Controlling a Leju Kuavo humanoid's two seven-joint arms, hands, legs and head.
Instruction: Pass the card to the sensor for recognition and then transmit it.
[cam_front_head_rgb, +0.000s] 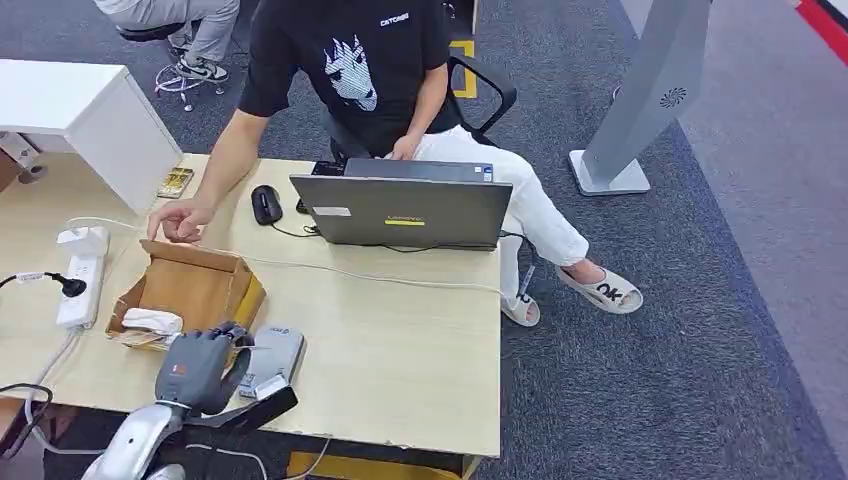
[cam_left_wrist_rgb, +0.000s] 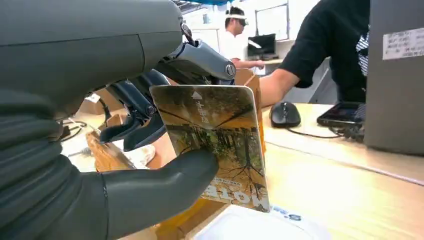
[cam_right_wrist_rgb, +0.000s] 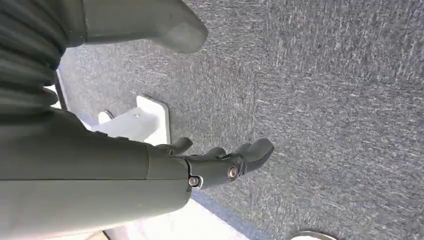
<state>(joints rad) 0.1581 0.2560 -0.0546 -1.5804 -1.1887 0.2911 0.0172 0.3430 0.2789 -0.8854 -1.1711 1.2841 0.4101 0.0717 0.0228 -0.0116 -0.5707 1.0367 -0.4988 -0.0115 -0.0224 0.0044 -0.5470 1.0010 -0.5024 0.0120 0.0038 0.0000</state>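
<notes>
Your left hand (cam_left_wrist_rgb: 125, 165) pinches the card (cam_left_wrist_rgb: 215, 145) between thumb and fingers, upright, long axis near vertical, printed arrow upward, just above the sensor (cam_front_head_rgb: 272, 358) by the table's (cam_front_head_rgb: 400, 350) near edge. Cardboard box (cam_front_head_rgb: 195, 285) crowds one side; bare tabletop opens opposite. Right hand (cam_right_wrist_rgb: 220, 165) hangs over carpet, fingers loosely apart, holding nothing.

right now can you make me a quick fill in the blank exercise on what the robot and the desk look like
1. The left hand holds a ____ printed with autumn trees.
2. The grey card reader lies on the desk beside an open ____ box.
3. The right hand hangs over grey ____, holding nothing.
4. The seated person faces a grey ____, with a black mouse beside it.

Missing words: card; cardboard; carpet; laptop
</notes>
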